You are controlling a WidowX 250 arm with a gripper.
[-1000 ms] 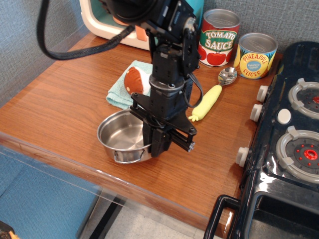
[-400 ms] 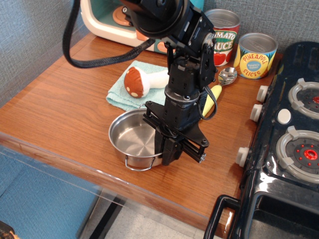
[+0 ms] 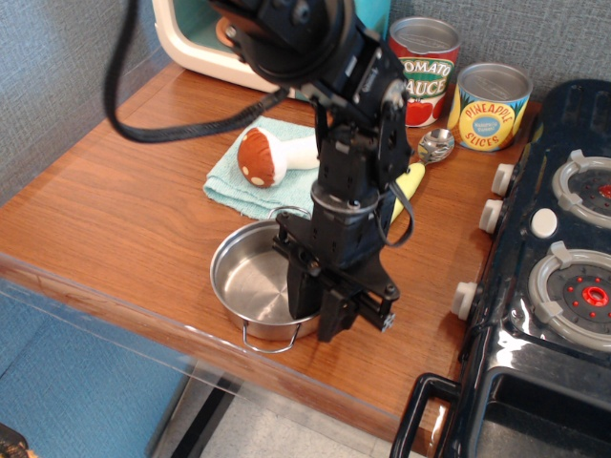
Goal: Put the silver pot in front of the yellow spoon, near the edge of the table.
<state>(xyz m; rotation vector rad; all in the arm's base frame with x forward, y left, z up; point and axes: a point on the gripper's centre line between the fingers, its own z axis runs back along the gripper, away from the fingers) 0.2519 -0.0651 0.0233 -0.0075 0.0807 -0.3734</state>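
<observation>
Since a moment ago the arm and pot have slid right, closer to the front edge. On the worktop (image 3: 115, 219) the pot (image 3: 250, 284) sits upright near that edge, in front of the spoon (image 3: 427, 153), whose yellow handle is mostly hidden by the arm. Over the pot's right rim, the gripper (image 3: 320, 310) pinches it.

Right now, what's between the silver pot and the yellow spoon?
In the single camera view, the claw and its black arm stand between the silver pot and the yellow spoon, hiding most of the spoon's handle.
</observation>
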